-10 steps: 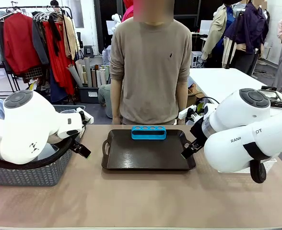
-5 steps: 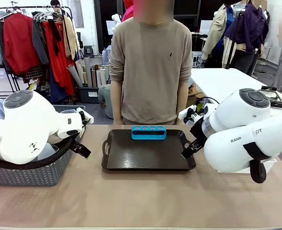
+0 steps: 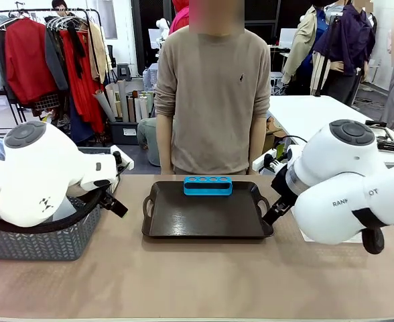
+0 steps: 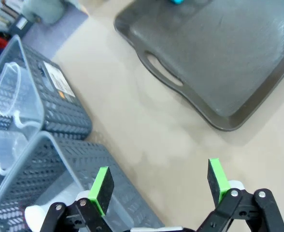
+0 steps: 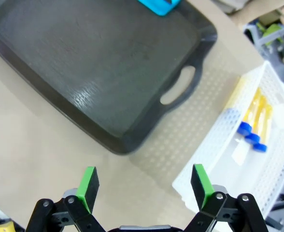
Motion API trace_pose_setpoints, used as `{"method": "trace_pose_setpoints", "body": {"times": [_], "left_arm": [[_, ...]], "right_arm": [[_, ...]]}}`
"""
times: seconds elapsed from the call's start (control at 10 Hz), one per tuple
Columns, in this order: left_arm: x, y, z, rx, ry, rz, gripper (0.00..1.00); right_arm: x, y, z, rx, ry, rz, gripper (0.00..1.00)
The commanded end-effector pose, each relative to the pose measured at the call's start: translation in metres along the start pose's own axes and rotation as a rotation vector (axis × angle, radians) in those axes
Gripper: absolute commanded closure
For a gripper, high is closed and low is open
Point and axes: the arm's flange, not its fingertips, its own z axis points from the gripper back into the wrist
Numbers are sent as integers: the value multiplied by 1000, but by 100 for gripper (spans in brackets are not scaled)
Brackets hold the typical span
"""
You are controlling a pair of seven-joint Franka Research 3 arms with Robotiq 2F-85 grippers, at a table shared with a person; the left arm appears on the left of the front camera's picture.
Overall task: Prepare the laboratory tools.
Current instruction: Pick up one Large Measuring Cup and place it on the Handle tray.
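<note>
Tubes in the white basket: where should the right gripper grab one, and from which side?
Probably the yellow body of an outer tube, mid-length, clear of the blue caps. Come straight down with the right gripper, which is open, jaws across the tube's length. The tubes lie flat and close together in the white basket, whose walls look likely to block a sideways approach.

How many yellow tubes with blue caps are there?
3. The tubes lie side by side in the white basket beside the dark tray; another may be hidden.
</note>
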Motion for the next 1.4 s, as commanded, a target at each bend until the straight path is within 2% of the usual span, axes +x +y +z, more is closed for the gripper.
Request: {"method": "trace_pose_setpoints", "body": {"times": [0.0,0.1,0.2,0.3,0.4,0.9,1.0,1.1,1.3], "left_arm": [[-35,-6,25,54,-111,-101,0],[-46,-5,38,60,-141,-151,0],[-51,-8,48,43,-119,-149,0],[-50,-10,52,57,-94,-169,0],[16,5,25,52,-109,-128,0],[16,5,25,52,-109,-128,0],[15,4,24,49,-99,-134,0],[10,5,38,55,-137,-175,0],[-5,3,57,69,-219,-207,0]], "right_arm": [[11,40,25,-80,64,-37,0],[11,52,35,-107,105,-49,0],[13,67,46,-114,144,-71,0],[14,73,47,-51,136,-125,0],[5,49,37,-91,98,-35,0],[5,53,41,-87,118,-59,0],[11,49,46,19,11,-84,0],[18,35,51,102,-56,-115,0],[29,18,64,185,-141,-135,0]]}}
